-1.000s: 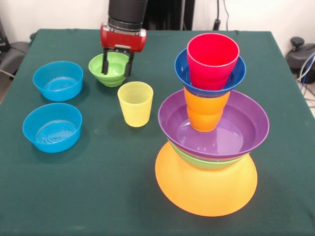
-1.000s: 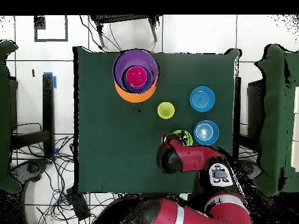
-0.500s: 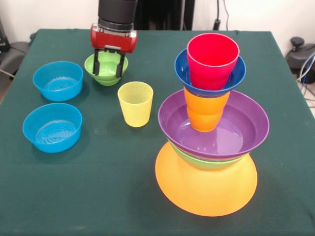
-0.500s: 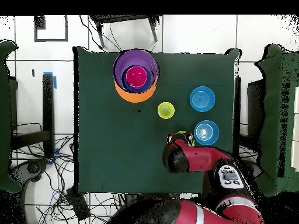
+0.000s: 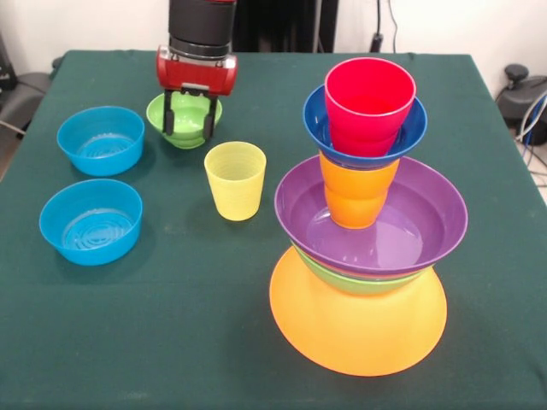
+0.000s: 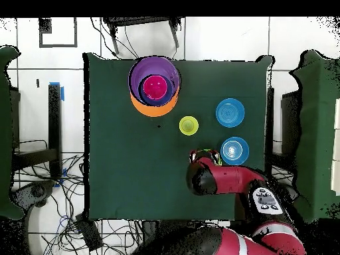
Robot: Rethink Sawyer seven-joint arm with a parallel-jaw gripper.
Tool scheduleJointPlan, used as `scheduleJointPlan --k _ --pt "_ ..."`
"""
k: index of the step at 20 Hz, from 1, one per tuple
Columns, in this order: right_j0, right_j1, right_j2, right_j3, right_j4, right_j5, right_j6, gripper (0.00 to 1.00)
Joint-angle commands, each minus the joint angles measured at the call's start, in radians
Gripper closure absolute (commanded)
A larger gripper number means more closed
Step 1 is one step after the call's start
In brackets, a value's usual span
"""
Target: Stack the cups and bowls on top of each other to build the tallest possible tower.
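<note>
While the gripper [image 5: 190, 125] hangs over the small green bowl [image 5: 184, 120] at the far side of the desk [image 5: 171, 325], its two dark fingers [image 5: 168, 122] stand apart, straddling the bowl's near rim without visibly closing on it. From overhead the arm covers almost all of this bowl. Just in front of it, the translucent yellow cup [image 5: 235, 180] stands upright and alone. To one side, the two light blue bowls [image 5: 101, 140] [image 5: 91, 221] sit one behind the other, apart from each other. On the other side rises the tower [image 5: 363, 213]: a huge orange bowl [image 5: 357, 325] turned upside down as its base, then a large green bowl [image 5: 355, 282], a large purple bowl [image 5: 402, 231], an orange cup [image 5: 357, 195], a small dark blue bowl [image 5: 316, 120] and a red cup [image 5: 367, 102] on top.
</note>
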Motion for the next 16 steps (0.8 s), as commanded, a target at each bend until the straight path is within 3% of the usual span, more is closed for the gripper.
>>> scheduleJointPlan --k 1,16 --pt "-0.011 0.003 0.144 0.043 0.037 0.156 0.072 0.0" --pt "0.072 -0.023 0.042 0.044 0.066 0.126 0.123 0.0"
